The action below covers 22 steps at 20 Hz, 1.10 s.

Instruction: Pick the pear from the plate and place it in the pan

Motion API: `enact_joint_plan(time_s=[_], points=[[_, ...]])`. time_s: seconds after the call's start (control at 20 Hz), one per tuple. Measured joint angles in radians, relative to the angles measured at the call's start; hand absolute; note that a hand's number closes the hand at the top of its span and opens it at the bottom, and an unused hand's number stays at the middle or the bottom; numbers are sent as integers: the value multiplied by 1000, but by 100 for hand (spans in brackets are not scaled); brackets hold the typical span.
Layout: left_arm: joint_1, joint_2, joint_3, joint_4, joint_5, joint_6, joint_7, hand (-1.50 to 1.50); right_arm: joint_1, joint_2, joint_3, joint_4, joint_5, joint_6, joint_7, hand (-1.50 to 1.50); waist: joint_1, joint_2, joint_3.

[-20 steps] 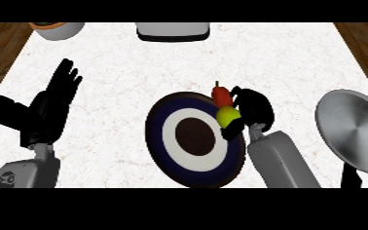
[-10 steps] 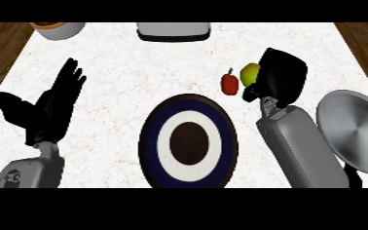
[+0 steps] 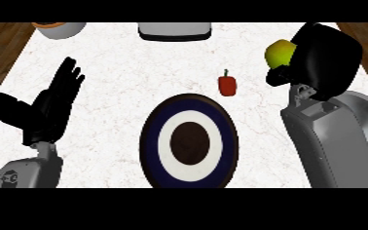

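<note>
My right hand (image 3: 327, 61) is at the upper right, lifted above the counter, its fingers curled round the yellow-green pear (image 3: 280, 52). The plate (image 3: 189, 141), dark blue with a white ring and dark centre, lies in the lower middle with nothing on it. My right forearm (image 3: 334, 141) fills the right side, and the pan shows only partly in the head view. My left hand (image 3: 54, 100) rests open at the left edge, fingers up.
A small red pepper (image 3: 227, 85) lies on the counter above and right of the plate. A grey-white appliance (image 3: 174, 30) stands at the back middle and a bowl (image 3: 59, 28) at the back left. Wooden floor shows beyond both counter ends.
My right hand has lifted the pear off the plate and carried it up and to the right. The red pepper has come off the plate's edge onto the counter. The pan has gone mostly out of view behind my forearm.
</note>
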State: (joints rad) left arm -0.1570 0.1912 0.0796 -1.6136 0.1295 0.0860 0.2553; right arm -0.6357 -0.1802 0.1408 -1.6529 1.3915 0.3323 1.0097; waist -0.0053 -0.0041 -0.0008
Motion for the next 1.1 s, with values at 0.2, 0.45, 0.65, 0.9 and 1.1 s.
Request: enact_joint_plan(time_s=[0.2, 0.45, 0.65, 0.9, 1.1], points=[[21, -3, -1, -4, -4, -7, -15, 0, 49, -51, -88, -66, 5, 6, -23, 150, -2, 1, 0], [9, -10, -1, 8, -10, -8, -20, 0, 142, -127, -219, -121, -32, -27, -83, 150, -3, 2, 1], [12, -10, 7, 9, -10, -10, -24, 0, 254, -184, -338, -156, -90, -102, -157, 150, -3, 3, 1], [24, -4, 15, 1, -2, -28, -22, 0, 364, -236, -491, -74, -193, -250, -307, 150, 0, 3, 1], [7, -16, 12, 20, -15, -18, -29, 0, 412, -256, -566, 50, -277, -372, -455, 150, 2, 5, 2]])
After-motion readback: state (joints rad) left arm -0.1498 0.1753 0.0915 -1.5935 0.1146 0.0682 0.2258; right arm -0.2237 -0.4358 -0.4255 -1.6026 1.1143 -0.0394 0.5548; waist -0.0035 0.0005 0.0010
